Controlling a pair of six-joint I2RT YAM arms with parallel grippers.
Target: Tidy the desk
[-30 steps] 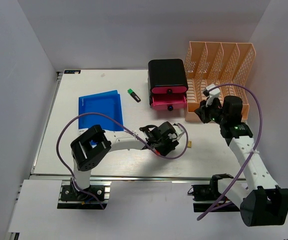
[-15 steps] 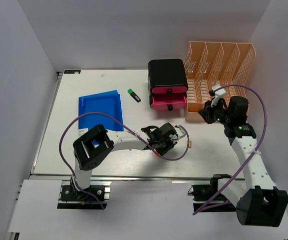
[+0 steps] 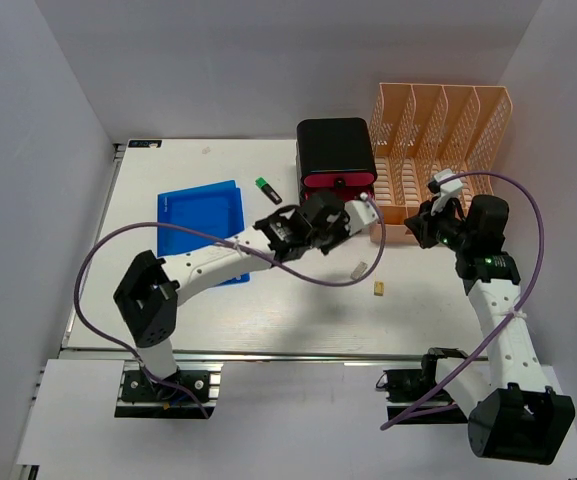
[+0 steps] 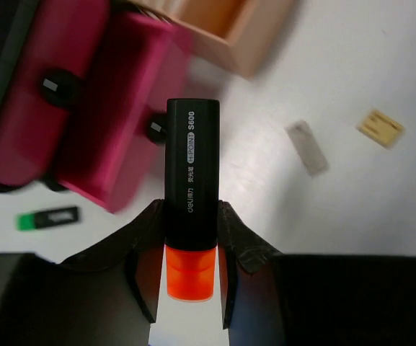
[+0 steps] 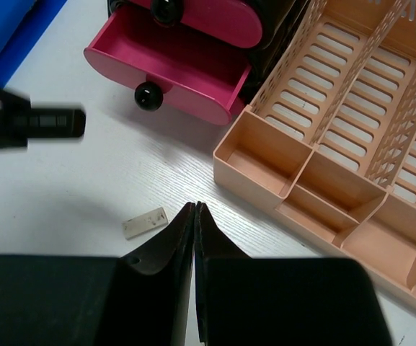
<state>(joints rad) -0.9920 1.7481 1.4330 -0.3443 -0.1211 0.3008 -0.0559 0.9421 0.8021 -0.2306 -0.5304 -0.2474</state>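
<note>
So the left arm is stretched way out from its base at the near-left corner, running diagonally across the desk [image 3: 138, 290], with the left gripper [image 4: 191, 216] hanging just in front of the black drawer unit [image 3: 336, 150]. Its jaws are pinching an orange highlighter [image 4: 192, 180] near the cap end, with the black body pointing away from the wrist and the orange cap toward the camera. The barrel clearly reads "S600" with a deli logo next to it; the rest of the print is too small for me. The right arm comes up along the right side, elbow bent, with the right gripper [image 5: 195, 210] high over the desk just off the front of the peach file rack [image 3: 438, 115]. Its jaws are pressed together with nothing between them. The desk itself is a big flat white top filling most of the overhead view, with a metal rail [image 3: 268, 352] along the near edge. The unit's lower pink drawer [image 5: 171, 68] is pulled out and looks bare inside. A blue folder [image 3: 203, 215] lies flat on the left half, and a green highlighter [image 3: 267, 189] sits between it and the drawers. A small white tab [image 5: 144, 223] and a little tan piece [image 4: 381, 127] lie loose near each other toward the middle.
</note>
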